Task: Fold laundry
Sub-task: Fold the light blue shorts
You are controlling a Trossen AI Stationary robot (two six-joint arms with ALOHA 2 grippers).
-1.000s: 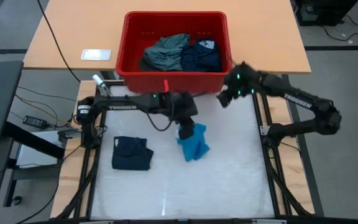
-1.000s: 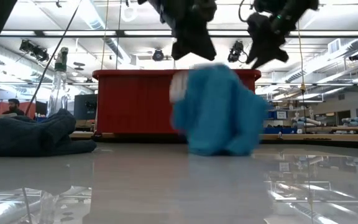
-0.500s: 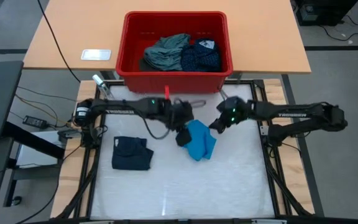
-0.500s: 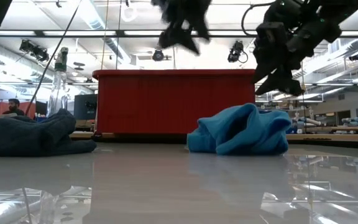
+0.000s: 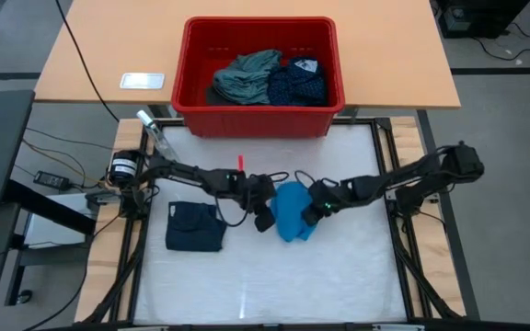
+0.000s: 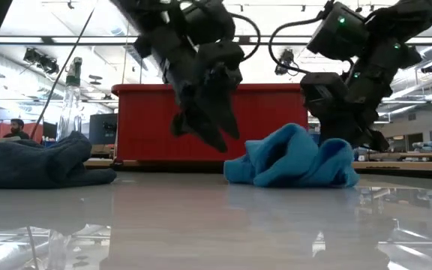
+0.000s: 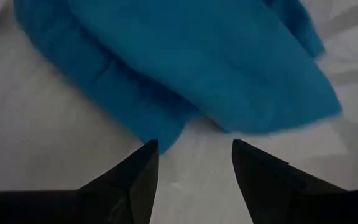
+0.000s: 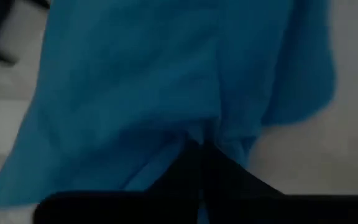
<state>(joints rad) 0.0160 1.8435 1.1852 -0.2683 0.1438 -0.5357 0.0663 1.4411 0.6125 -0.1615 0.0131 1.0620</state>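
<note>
Bright blue crumpled cloth, a small soft garment (image 5: 292, 211), lies bunched near the middle of the white table (image 5: 339, 276). At its nine o'clock side the left pincer (image 5: 265, 219) hangs low just beside it, fingers (image 7: 143, 171) parted with nothing between them and the cloth's edge just ahead of their tips. At the garment's three o'clock side the right pincer (image 5: 309, 214) is pressed into the cloth with its dark fingers (image 8: 197, 168) drawn together on a fold of the blue fabric.

Out at nine o'clock from the blue piece, well apart, a small dark navy folded garment (image 5: 195, 227) rests flat on the table. At twelve o'clock, past the table's far edge, a red plastic rectangular bin (image 5: 191, 64) holds a rumpled grey-green shirt (image 5: 247, 76) and, just beside it toward three o'clock, a navy dotted piece (image 5: 298, 83).
</note>
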